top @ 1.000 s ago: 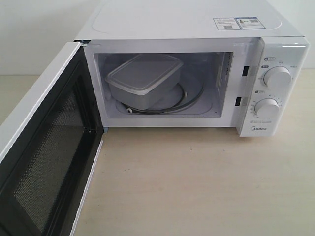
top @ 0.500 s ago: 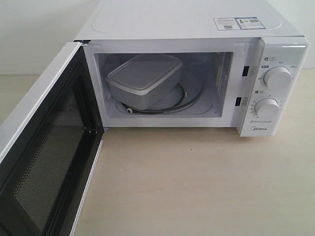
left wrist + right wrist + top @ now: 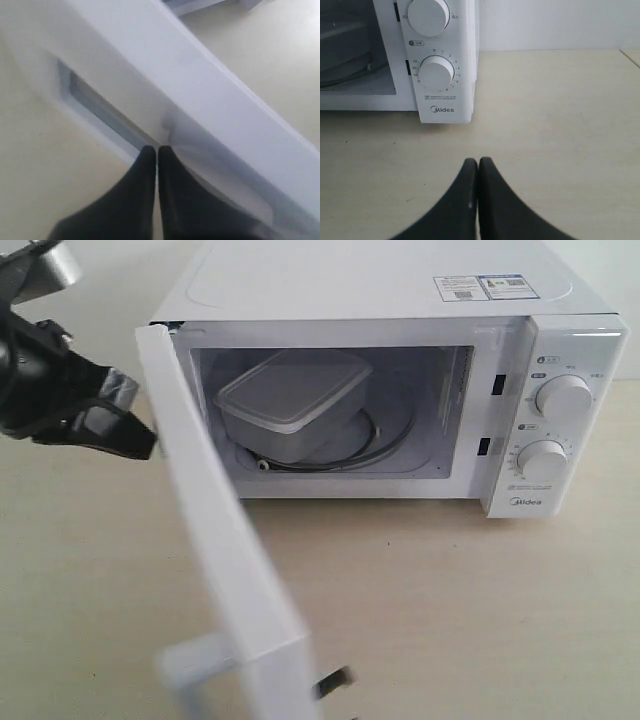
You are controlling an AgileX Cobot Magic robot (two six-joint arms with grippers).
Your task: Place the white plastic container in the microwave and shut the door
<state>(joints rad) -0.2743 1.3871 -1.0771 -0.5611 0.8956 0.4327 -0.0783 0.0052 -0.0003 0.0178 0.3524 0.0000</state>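
Observation:
The white plastic container [image 3: 290,400] sits lidded inside the microwave [image 3: 380,285], on the left of the glass turntable [image 3: 385,445]. The door [image 3: 225,550] stands half swung, seen nearly edge-on and blurred, with its handle [image 3: 195,665] low in the exterior view. My left gripper [image 3: 148,446] is shut and empty, its tips on the door's outer face [image 3: 200,85]. In the left wrist view the left gripper [image 3: 157,150] points at a dark recessed strip [image 3: 100,107]. My right gripper [image 3: 478,162] is shut and empty over the table, in front of the control panel [image 3: 437,75].
The light wooden table [image 3: 450,610] spreads in front of the microwave. Two round dials [image 3: 562,397] sit on the microwave's right panel. Stickers [image 3: 480,286] lie on its top. A white wall stands behind.
The door has swung from wide open to about halfway toward the cavity. My left arm has come into the exterior view at the upper left, behind the door.

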